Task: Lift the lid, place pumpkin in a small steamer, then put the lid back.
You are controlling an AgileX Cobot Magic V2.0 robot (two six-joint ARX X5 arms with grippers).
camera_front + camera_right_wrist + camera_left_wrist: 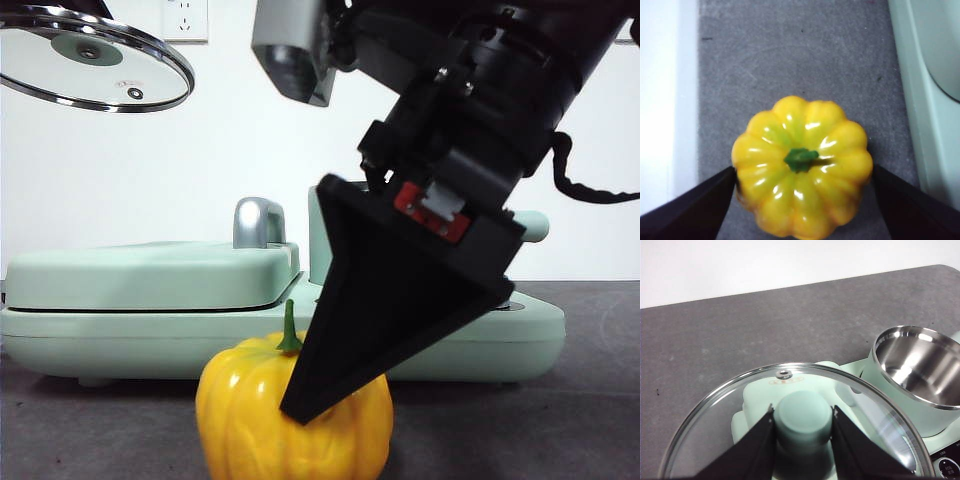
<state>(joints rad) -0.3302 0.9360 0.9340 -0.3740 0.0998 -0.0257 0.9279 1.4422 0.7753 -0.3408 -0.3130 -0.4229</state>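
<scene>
Front: right gripper [335, 400] down at the pumpkin [250, 420], which sits on the grey counter [100, 430] in front of the mint appliance base [150, 310]. Lid [90, 55] held high, tilted.

Left wrist: left gripper [803, 425] clamped on the lid's knob [803, 415]; lid [715, 410] in the air, small steamer [915, 375] uncovered, bare steel inside.

Right wrist: jaws spread, one each side of pumpkin [802, 165]; contact unclear. Pumpkin upright on counter [790, 60].

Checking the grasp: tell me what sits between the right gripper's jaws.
The pumpkin sits between the right gripper's open jaws, one at each side; the right wrist view shows it.
</scene>
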